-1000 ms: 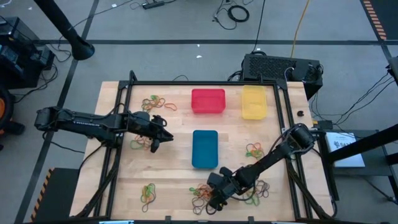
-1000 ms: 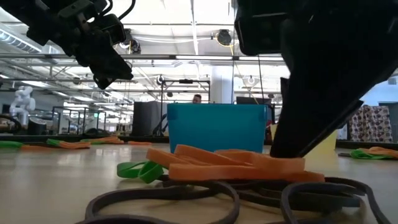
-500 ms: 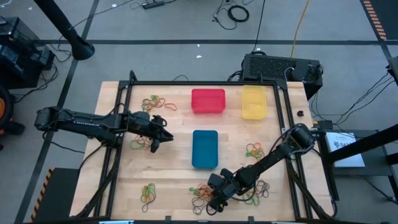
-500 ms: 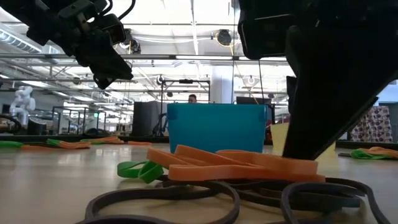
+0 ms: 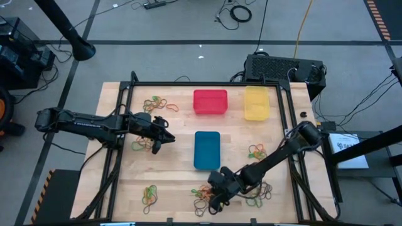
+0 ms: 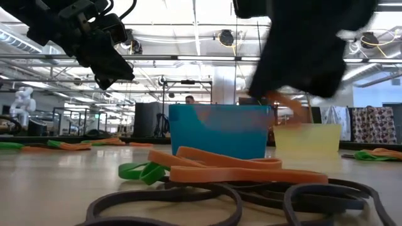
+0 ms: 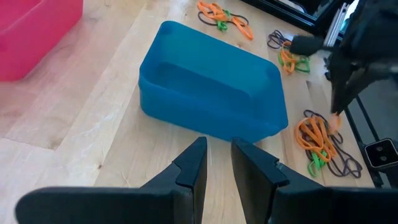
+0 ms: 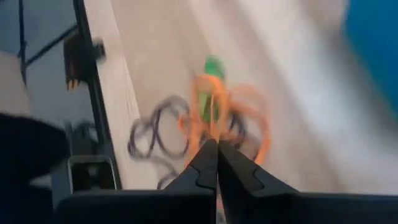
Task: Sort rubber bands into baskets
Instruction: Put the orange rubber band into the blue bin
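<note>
Right gripper [image 5: 212,196], fingers pinched on an orange rubber band [image 8: 211,127], lies just in front of the blue basket [image 5: 206,149]; left gripper [image 5: 164,138] slightly parted, empty.

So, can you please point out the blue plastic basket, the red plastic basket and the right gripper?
blue plastic basket [image 5: 206,150]: high view, on its inside floor.
red plastic basket [image 5: 210,102]: high view, on its inside floor.
right gripper [image 8: 217,149]: right wrist view, where its two shut fingertips meet.
</note>
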`<state>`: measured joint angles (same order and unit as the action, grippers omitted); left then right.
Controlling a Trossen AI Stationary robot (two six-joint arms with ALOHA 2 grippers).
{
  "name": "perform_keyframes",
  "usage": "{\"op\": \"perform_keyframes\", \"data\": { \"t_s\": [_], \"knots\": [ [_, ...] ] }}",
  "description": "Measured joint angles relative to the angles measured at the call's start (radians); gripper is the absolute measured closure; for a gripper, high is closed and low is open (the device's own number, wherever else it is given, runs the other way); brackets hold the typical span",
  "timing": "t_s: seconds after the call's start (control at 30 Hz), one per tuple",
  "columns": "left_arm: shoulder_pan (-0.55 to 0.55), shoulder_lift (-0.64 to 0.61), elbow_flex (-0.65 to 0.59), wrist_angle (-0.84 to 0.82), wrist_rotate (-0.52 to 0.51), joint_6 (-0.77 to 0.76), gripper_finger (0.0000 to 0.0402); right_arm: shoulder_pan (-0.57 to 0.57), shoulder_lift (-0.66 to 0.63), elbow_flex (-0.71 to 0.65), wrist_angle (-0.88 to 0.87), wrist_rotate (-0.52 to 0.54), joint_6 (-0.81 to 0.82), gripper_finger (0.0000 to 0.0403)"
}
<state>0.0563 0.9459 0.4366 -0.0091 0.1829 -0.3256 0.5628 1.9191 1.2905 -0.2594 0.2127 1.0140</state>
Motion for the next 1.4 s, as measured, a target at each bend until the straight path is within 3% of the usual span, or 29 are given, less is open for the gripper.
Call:
{"op": "perform_keyframes", "data": {
  "t_s": [0.33,0.43,0.53,0.73,1.0,1.2,1.4],
  "knots": [
    [0.000,0.000,0.000,0.008,0.000,0.020,0.0323,-0.105,-0.177,0.002,-0.186,0.202,-0.116,0.0403],
    [0.000,0.000,0.000,0.010,-0.004,0.029,0.0323,-0.180,-0.197,0.003,-0.209,0.202,-0.185,0.0403],
    [0.000,0.000,0.000,0.010,-0.019,0.045,0.0323,-0.254,-0.198,0.003,-0.222,0.163,-0.247,0.0403],
    [0.000,0.000,0.000,0.009,-0.063,-0.004,0.0323,-0.350,-0.172,0.002,-0.270,-0.031,-0.366,0.0402],
    [0.000,0.000,0.000,0.007,-0.114,-0.127,0.0323,-0.407,-0.167,0.002,-0.307,-0.032,-0.503,0.0359],
    [0.000,0.000,0.000,0.007,-0.170,-0.197,0.0323,-0.433,-0.169,0.002,-0.309,-0.038,-0.506,0.0310],
    [0.000,0.000,0.000,0.009,-0.238,-0.266,0.0323,-0.446,-0.249,0.002,-0.436,-0.130,-0.548,0.0283]
  ]
}}
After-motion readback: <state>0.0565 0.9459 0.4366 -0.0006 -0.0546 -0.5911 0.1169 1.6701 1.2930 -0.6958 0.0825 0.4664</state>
